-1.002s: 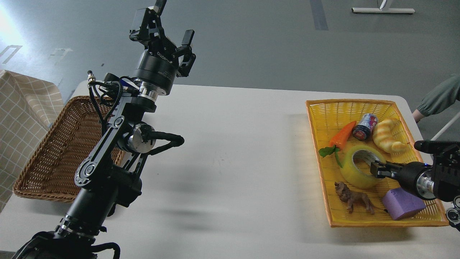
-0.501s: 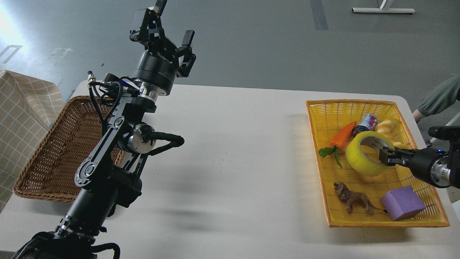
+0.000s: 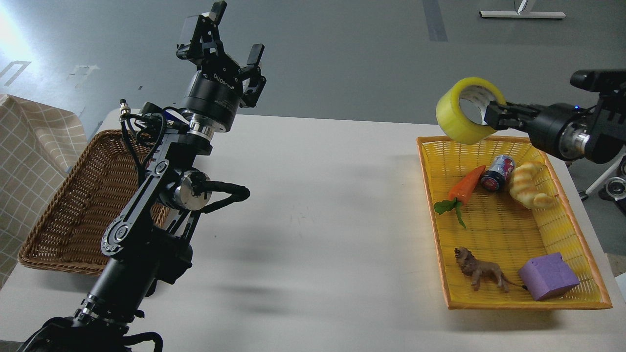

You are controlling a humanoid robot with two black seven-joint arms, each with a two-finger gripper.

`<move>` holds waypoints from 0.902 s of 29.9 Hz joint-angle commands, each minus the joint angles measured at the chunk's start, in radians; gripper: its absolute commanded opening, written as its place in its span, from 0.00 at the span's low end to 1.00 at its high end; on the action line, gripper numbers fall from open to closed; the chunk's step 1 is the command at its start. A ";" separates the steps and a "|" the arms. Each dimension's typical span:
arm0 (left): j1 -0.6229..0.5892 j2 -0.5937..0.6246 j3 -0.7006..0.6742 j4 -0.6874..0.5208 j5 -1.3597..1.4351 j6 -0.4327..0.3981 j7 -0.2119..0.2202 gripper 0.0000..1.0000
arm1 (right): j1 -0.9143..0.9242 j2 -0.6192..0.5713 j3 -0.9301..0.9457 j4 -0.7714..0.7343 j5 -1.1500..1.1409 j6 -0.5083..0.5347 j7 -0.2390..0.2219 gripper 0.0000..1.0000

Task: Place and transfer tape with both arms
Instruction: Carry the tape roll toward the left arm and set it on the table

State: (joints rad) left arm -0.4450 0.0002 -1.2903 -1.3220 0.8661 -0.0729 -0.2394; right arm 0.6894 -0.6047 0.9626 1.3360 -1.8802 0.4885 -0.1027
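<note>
The tape, a wide yellow translucent roll with a grey-white core, hangs in the air above the far edge of the yellow basket. My right gripper comes in from the right and is shut on the roll's right wall, one finger inside the core. My left gripper is raised high over the table's far left side, fingers spread and empty, far from the tape.
The yellow basket holds a toy carrot, a small can, a croissant toy, a lion figure and a purple block. A brown wicker basket stands at the left. A white table lies between them.
My right gripper has lifted the tape out of the yellow basket, up and slightly left, to well above its far rim. The left arm has barely moved.
</note>
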 commanded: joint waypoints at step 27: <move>0.005 0.000 -0.007 -0.008 -0.007 -0.004 -0.003 0.99 | 0.243 0.605 -0.475 -0.468 -0.013 0.000 -0.003 0.08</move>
State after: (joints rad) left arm -0.4404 0.0000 -1.2918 -1.3298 0.8597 -0.0767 -0.2414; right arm 0.9600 0.0001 0.5092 0.8662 -1.8931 0.4886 -0.1045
